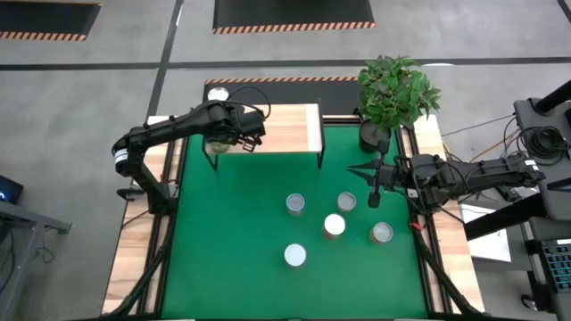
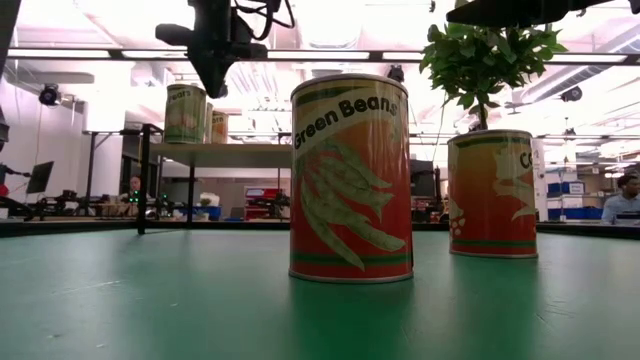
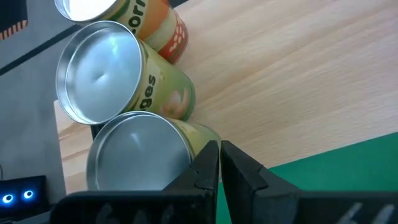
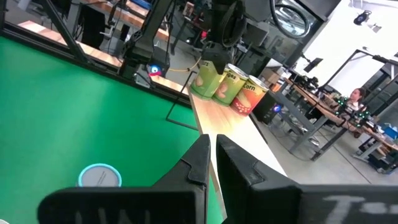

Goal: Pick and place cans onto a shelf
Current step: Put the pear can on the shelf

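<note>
Three cans (image 3: 99, 71) stand in a row at the left end of the pale-wood shelf (image 1: 285, 129); they also show in the right wrist view (image 4: 229, 86). My left gripper (image 3: 219, 163) is shut, right beside the upper side of the nearest can (image 3: 140, 152); it also shows in the high view (image 1: 239, 132). Several more cans (image 1: 334, 226) stand upright on the green mat, two of them close in the low view (image 2: 350, 180). My right gripper (image 1: 374, 192) is shut and empty above the mat's right part, near one can (image 1: 346, 202). My left gripper's shut fingers (image 3: 202, 165) come from above beside the nearest can's side (image 3: 202, 137), just below its top rim. I cannot tell whether they touch it. The can stands upright on the shelf.
A potted plant (image 1: 395, 89) in a black pot (image 1: 373, 135) stands at the mat's far right corner, close to my right arm. The shelf's right half (image 3: 280, 81) is bare wood. Its thin black legs (image 1: 320, 147) stand on the mat's far edge. People sit in the room beyond.
</note>
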Robot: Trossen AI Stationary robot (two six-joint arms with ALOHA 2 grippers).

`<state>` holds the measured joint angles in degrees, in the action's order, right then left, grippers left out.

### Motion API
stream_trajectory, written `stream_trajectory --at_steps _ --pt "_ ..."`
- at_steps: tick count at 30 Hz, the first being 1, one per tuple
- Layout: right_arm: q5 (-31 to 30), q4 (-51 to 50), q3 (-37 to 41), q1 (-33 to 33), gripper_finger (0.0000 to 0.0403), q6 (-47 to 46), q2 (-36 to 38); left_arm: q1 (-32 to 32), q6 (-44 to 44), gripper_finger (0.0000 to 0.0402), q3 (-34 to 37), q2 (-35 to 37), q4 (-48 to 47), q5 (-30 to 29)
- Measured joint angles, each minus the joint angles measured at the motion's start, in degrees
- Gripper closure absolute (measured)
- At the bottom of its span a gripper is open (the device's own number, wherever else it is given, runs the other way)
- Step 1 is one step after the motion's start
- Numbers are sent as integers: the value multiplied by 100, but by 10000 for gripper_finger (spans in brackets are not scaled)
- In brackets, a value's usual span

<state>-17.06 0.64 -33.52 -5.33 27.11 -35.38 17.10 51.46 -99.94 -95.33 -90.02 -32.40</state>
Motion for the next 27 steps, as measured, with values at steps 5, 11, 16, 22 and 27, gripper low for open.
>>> stream_trajectory --at_steps 5,11,16,22,27 --pt "-2 -13 0 1 385 0 1 0 7 402 68 2 1 -4" --pt "-7 -48 0 -1 385 -2 1 0 66 402 303 11 0 33" --pt "-9 -46 0 1 385 -2 -1 0 66 401 330 31 0 35" --pt "-9 -46 0 -1 385 0 0 0 154 401 332 106 0 37" --pt "-9 -46 0 -1 385 -3 1 -1 177 401 332 136 0 42"
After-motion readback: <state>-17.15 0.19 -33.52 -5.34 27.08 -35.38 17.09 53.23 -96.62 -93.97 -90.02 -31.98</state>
